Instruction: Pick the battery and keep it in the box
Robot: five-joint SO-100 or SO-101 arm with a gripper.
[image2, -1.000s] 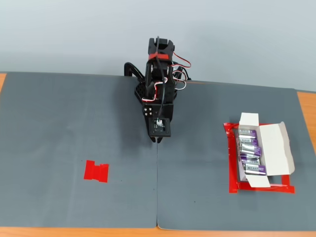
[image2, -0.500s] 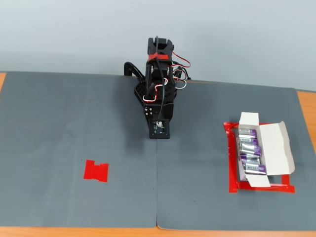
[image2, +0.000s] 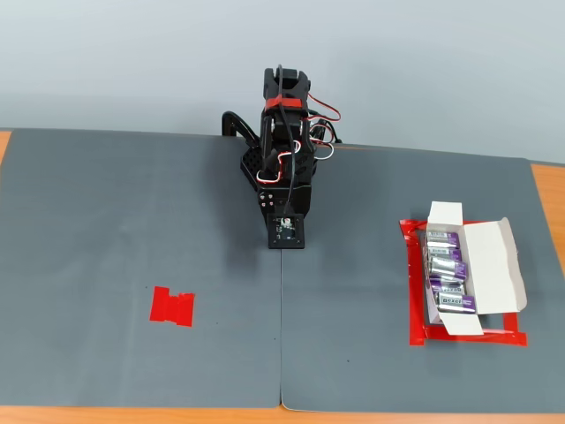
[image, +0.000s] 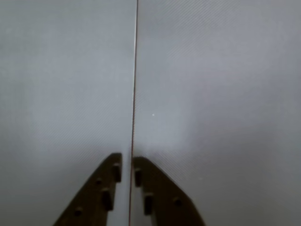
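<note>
The white box (image2: 493, 261) lies open at the right of the fixed view, inside a red tape outline (image2: 415, 300). Several silver and purple batteries (image2: 445, 268) lie in a row inside it. No battery lies loose on the mat. The black arm (image2: 284, 168) is folded at the back centre, and its wrist points down at the mat seam. In the wrist view my gripper (image: 126, 165) hangs over that seam, fingers nearly together and holding nothing. In the fixed view the wrist hides the fingers.
A red tape patch (image2: 172, 306) marks the left of the grey mat (image2: 132, 221) with nothing on it. The mat seam (image2: 281, 336) runs from under the arm to the front edge. Orange table shows at the mat's borders.
The wrist has drawn back slightly toward the arm's base, and the fingertip that showed below it a second ago is now tucked out of sight. The box and batteries have not moved.
</note>
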